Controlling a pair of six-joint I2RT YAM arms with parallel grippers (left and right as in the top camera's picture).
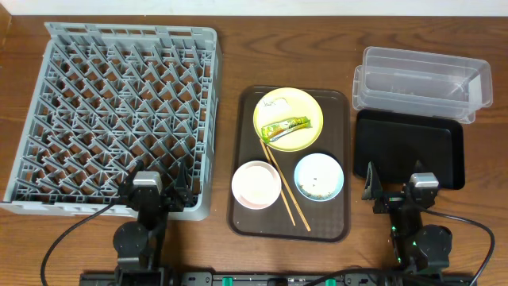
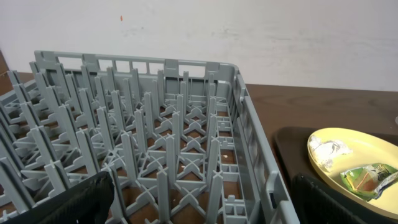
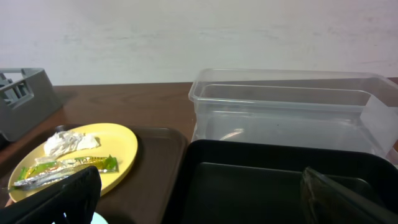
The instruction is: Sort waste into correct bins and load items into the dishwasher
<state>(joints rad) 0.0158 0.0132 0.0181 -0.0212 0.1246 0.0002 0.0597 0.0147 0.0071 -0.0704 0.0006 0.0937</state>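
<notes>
left tool (image 1: pixel 155 193): is hovering at the near edge of the surface (image 1: pixel 230 48) with its jaws spread wide, holding nothing; its fingers are hanging over the near corner of the rack
right tool (image 1: pixel 394 191): is also gaping wide and carrying nothing, sitting just at the near edge of the black tray
dish rack (image 1: pixel 135 32): is occupying the left side of the surface, its upright pegs bare
brown serving tray (image 1: pixel 333 222): is lying between the rack and the two bins
yellow plate (image 1: pixel 306 102): is resting at the far end of the serving tray
snack wrapper (image 1: pixel 286 127): is lying on the plate, towards its near side
white scrap (image 1: pixel 274 103): is sitting crumpled on the plate, beyond the wrapper
chopsticks (image 1: pixel 287 189): are lying slantwise from the plate's near rim down between the two bowls
white-pinkish bowl (image 1: pixel 255 185): is standing near left on the serving tray
light blue bowl (image 1: pixel 337 163): is standing near right on it
crumbs (image 1: pixel 317 187): what seem to be pale specks are lying inside the blue bowl
clear tub (image 1: pixel 421 57): is standing at the far right
black tray (image 1: pixel 409 147): is lying just in front of the tub
</notes>
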